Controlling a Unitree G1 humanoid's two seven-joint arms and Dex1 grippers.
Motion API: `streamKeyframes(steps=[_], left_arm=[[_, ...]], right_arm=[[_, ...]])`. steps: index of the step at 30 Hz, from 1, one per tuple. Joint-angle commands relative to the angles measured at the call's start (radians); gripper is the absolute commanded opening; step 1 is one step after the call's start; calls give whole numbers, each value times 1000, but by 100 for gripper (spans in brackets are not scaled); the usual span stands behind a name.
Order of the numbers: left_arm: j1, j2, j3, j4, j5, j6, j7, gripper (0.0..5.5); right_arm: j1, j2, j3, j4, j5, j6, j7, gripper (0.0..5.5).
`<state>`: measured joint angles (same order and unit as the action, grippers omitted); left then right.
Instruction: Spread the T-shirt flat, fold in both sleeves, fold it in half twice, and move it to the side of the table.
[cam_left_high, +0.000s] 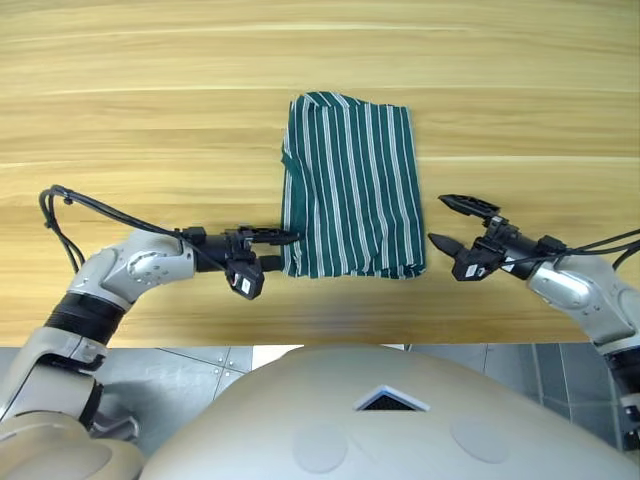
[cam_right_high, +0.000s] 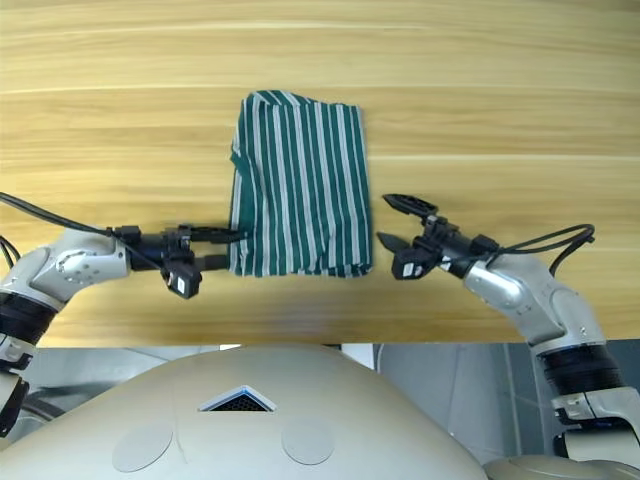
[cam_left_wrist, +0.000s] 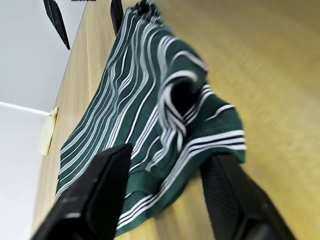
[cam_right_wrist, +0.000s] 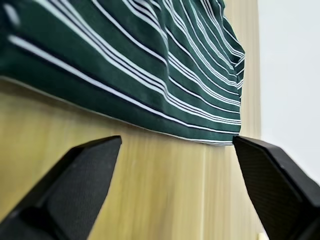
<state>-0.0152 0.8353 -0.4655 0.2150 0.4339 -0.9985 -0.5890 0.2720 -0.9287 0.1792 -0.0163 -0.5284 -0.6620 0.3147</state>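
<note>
The green T-shirt (cam_left_high: 350, 185) with white stripes lies folded into an upright rectangle in the middle of the wooden table (cam_left_high: 140, 120). My left gripper (cam_left_high: 283, 250) is open at the shirt's near left corner, and in the left wrist view that rumpled corner (cam_left_wrist: 170, 115) lies between its spread fingers (cam_left_wrist: 100, 190). My right gripper (cam_left_high: 438, 219) is open just right of the near right corner, a small gap away from the cloth. In the right wrist view the shirt's edge (cam_right_wrist: 125, 65) runs across ahead of the gripper (cam_right_wrist: 176, 141).
Bare wood surrounds the shirt on the left, right and far side. The table's front edge (cam_left_high: 330, 343) runs close behind both grippers, with grey floor (cam_left_high: 200, 360) below it.
</note>
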Motion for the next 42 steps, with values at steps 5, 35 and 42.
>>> streamKeyframes(steps=[5, 35, 42], left_arm=[[80, -2, -25, -36, 56, 43, -9, 220], [33, -69, -13, 5, 69, 84, 59, 220], [46, -58, -63, -5, 50, 57, 25, 158]], right_arm=[[51, -55, 49, -15, 49, -3, 147, 417], [-11, -21, 116, 38, 56, -25, 179, 417], [-16, -21, 117, 37, 58, -28, 177, 417]])
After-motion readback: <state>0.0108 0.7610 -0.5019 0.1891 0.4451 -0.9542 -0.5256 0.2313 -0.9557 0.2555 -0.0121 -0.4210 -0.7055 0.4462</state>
